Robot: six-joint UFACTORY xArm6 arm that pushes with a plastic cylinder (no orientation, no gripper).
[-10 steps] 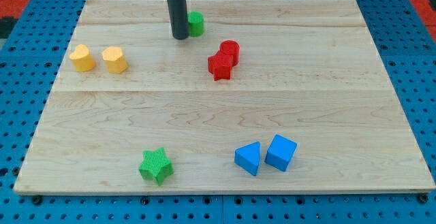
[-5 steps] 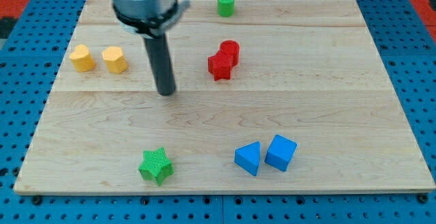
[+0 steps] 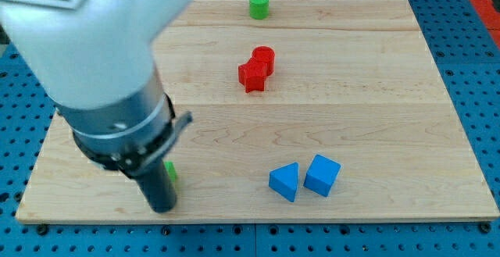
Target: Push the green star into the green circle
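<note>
Across the pale wooden board (image 3: 375, 93), my tip (image 3: 162, 208) hides most of the green star block (image 3: 170, 171), far from the green circle block (image 3: 258, 5); no jaws exist.

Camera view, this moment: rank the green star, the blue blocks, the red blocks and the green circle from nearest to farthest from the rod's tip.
My tip sits at the view's bottom left.
1. Green star: right beside the rod, mostly hidden.
2. Blue blocks: bottom, to the right.
3. Red blocks: mid-board, higher up.
4. Green circle: top edge.
</note>
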